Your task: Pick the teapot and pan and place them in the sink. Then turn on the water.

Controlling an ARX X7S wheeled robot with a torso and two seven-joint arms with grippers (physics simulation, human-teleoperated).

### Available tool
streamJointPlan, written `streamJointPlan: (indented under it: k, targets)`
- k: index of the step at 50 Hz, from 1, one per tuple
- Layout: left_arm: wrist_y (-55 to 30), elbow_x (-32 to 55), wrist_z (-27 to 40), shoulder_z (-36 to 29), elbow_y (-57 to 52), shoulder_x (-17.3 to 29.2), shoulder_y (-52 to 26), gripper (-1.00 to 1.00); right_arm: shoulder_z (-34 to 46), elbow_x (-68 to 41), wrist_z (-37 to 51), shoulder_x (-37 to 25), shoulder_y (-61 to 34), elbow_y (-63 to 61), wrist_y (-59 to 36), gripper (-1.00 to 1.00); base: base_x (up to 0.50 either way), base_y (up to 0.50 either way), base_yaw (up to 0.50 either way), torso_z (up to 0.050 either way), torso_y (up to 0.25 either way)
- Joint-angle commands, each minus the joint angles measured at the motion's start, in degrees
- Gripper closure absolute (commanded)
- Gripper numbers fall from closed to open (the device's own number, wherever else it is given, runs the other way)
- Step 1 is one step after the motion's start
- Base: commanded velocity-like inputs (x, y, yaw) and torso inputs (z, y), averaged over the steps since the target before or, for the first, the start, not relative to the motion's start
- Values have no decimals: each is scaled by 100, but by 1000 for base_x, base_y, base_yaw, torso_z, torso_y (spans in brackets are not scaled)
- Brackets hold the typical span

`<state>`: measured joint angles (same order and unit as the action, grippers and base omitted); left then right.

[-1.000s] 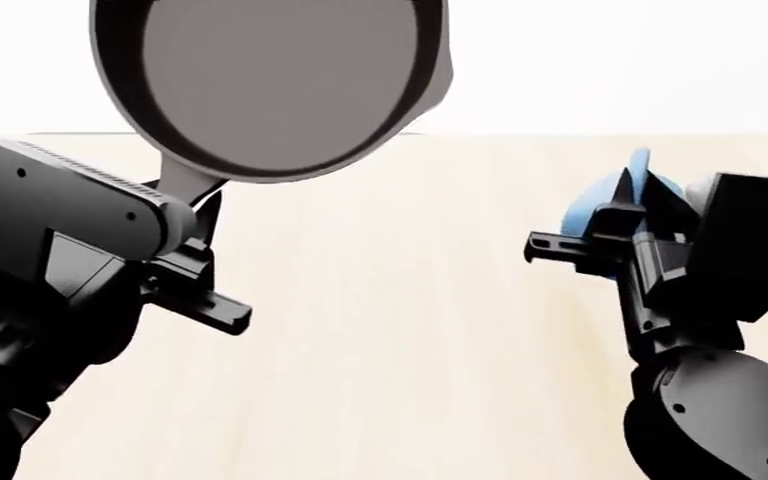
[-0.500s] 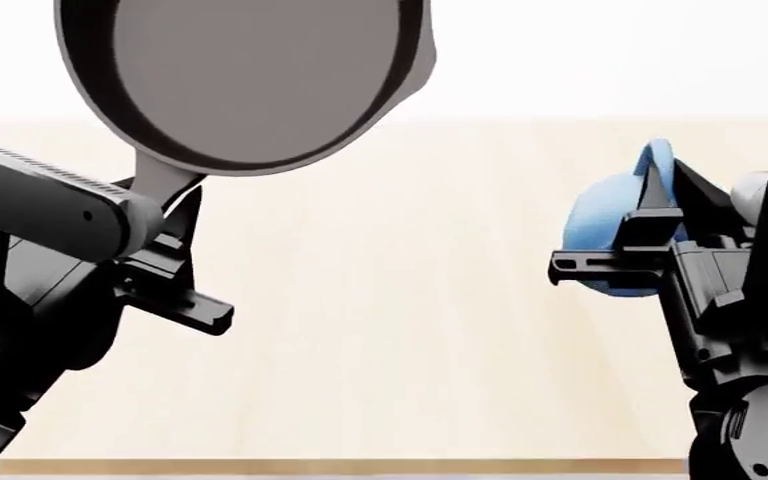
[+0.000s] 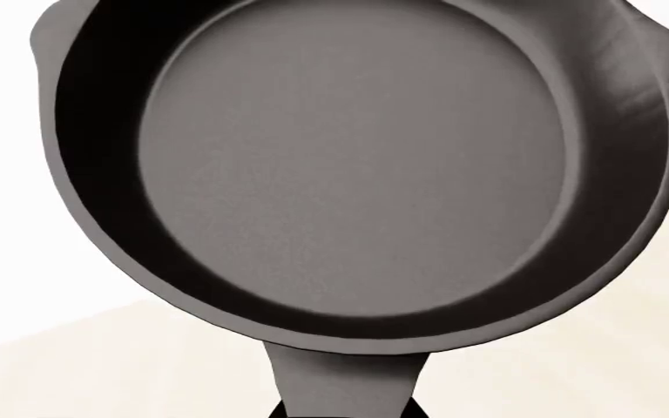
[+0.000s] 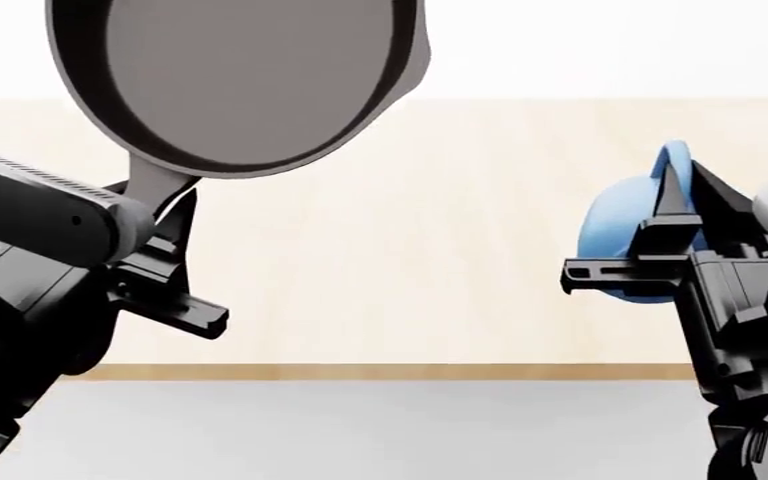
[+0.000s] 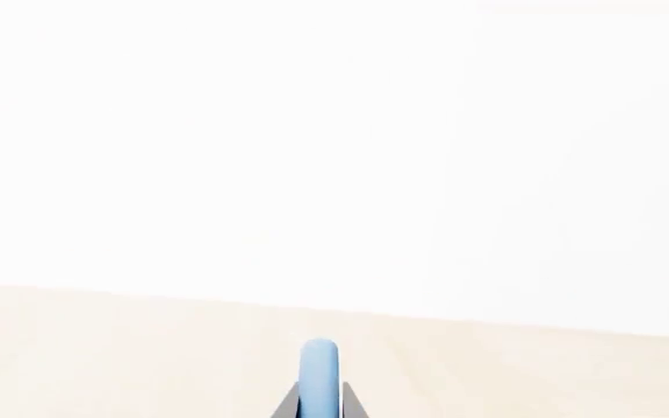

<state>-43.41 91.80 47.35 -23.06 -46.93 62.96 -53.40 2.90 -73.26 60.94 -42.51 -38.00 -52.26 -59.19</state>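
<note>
Black left gripper clamps the pan handle; right gripper pinches the teapot handle.

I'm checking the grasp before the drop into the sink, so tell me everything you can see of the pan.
The pan is a round black skillet with a matte, cast-iron look, a flat greyish inner base and a small pour lip on its rim. It is empty, lifted off the light wood countertop and tipped so its inside faces the cameras. Its handle runs down into the left end effector, which grips it; the handle's far end is hidden. Nothing else touches it.
</note>
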Motion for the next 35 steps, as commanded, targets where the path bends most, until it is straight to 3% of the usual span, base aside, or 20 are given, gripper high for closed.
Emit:
streamJointPlan:
  k: [1,8,35]
  targets:
    - [19,-143,4,96,47,-45,-51,100,-127,247,-49,-42,-21,-79,57,100,0,0,0,0,0]
    - [-11,-183,-19,63,94,-92,-69,100,-152,308,-109,-68,25,-86,130,100,0,0,-45,1,3]
    - [-92,29,110,18,19,-171,-255,100,-420,-224,155,-333,54,-301,248,100,-100,9,-498,1,2]
